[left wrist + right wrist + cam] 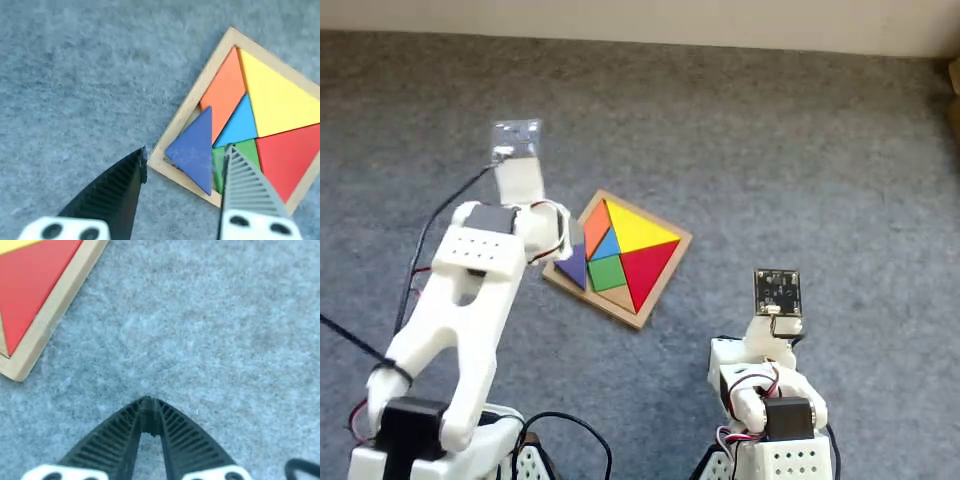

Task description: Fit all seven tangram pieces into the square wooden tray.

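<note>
1. Right gripper [146, 402]: nearest item. It hangs over bare mat [800, 130] toward the mat's near edge, fingers together on nothing. The tray's near corner is close by but not touching.

2. Tray [595, 303]: square and wooden, at mid-mat, turned so its corners point near, far, left and right. Seated flat in it:
- red triangle [287, 160], on the near-right side
- yellow triangle [275, 95], on the far-right side
- orange parallelogram [225, 95], along the far-left rim
- light-blue triangle [240, 125] and green square [245, 151], at the centre

A tan patch [618, 297] lies between green and red. It could be a wood-coloured piece or bare floor; I cannot tell which.

3. Blue triangle [196, 155]: at the tray's left corner and apparently not seated. Its square corner points outward at that corner and seems to ride over the near-left rim. A sliver of tray floor shows along the far-left rim. Its long side faces inward against green and light-blue, running roughly near to far across the tray's left corner.

4. Left gripper [186, 149]: over the tray's left corner, fingers apart and straddling the blue triangle across its short dimension. The dark finger is outside the rim and the pale finger is above the green square. Whether either touches the triangle cannot be told.

5. Judgement: the left arm is by far the nearer. The last fit likely calls for nudging the triangle inward off the rim, long side kept parallel, until it drops flat.
</note>
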Motion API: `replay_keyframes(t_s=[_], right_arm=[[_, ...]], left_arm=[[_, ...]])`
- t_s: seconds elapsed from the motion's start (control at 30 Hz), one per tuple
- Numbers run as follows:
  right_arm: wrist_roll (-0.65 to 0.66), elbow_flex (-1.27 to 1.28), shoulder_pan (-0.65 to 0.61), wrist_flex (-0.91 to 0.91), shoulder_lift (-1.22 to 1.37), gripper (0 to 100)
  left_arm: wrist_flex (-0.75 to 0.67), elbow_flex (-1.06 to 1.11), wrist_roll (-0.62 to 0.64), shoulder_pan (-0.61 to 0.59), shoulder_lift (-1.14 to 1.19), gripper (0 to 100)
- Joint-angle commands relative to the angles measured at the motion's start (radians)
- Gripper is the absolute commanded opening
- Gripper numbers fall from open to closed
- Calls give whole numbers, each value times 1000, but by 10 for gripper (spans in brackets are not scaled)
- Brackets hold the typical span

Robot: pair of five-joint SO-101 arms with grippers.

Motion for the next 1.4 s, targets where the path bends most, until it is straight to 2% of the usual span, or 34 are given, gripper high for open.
replay_keyframes(t_s=[0.0,0.13,0.3,0.43,0.93,1.13,1.37], right_arm=[[9,104,10,5,-18,7],[9,104,10,5,-18,7],[9,104,8,5,-18,7],[9,104,8,5,-18,7],[9,104,8,5,-18,7],[9,104,8,5,-18,7],[9,104,8,5,-18,7]], left_arm=[[-18,19,-68,-8,-38,208],[-46,36,-120,-7,35,143],[-78,21,-144,-7,174,141],[-75,-7,-144,38,239,140],[-75,70,-144,110,67,140],[-87,68,-144,71,-33,143],[-149,45,-144,73,73,144]])
